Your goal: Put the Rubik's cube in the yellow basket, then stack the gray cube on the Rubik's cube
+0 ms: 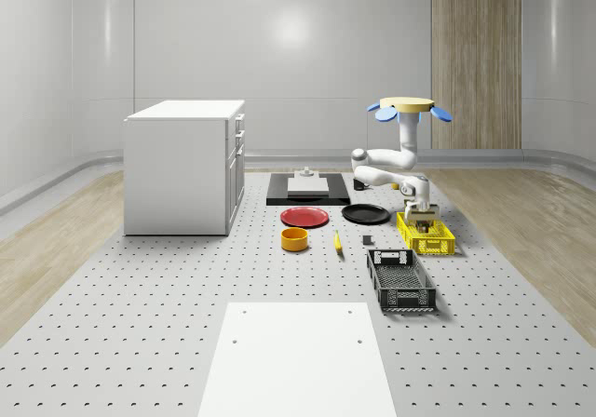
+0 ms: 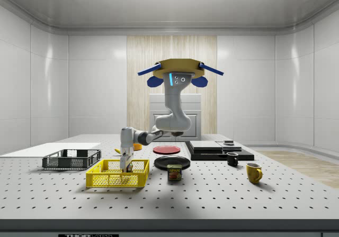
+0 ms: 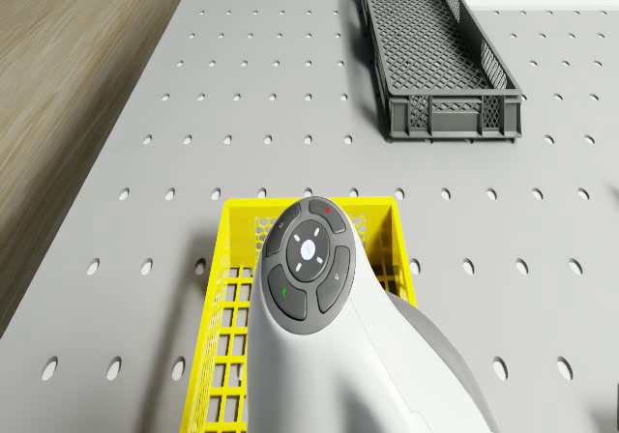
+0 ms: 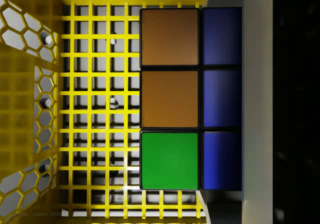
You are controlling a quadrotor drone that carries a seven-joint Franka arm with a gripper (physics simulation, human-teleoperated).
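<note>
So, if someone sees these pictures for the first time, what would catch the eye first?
Probably the drone, hovering above the table with its white arm bent down so that the gripper reaches into the yellow basket. Next, the Rubik's cube, seen close from the wrist over the basket's grid floor. The big white cabinet at the whole-scene view's left also stands out.

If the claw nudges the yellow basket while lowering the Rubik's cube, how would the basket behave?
The yellow basket is open lattice, so probably light and apt to slide on the smooth table. Low and wide, it seems unlikely to tip. The Rubik's cube looks rigid.
</note>
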